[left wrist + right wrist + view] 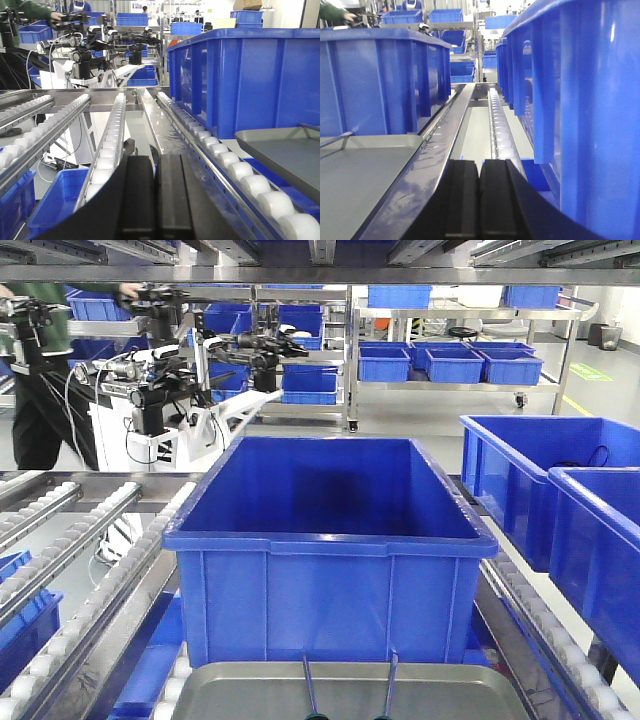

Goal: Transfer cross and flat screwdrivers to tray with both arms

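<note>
Both screwdrivers were already lying in the grey tray (pixel 240 692) at the bottom edge of the front view: one thin shaft left of centre (pixel 311 686), the other just right of it (pixel 390 684), side by side, apart, tips pointing toward the big blue bin (pixel 330 540); handles were cut off by the frame, so you couldn't tell cross from flat. The tray sat right in front of that bin on the roller conveyor (pixel 112 130). Left gripper (pixel 156 200) had its jaws pressed together, nothing between them, parked low over the rollers with the tray rim off to its right. Right gripper (pixel 479 200) was the same: jaws closed, empty, tray surface to its left, a blue bin wall (pixel 580 100) close on its right. My read: transfer looked done, or nearly. If you had to regrip, these would be light, stiff, and slick on the bare steel shaft, prone to rolling on the flat tray. You'd want to pinch across the handle, not the shaft, and come straight down so it didn't skate.
</note>
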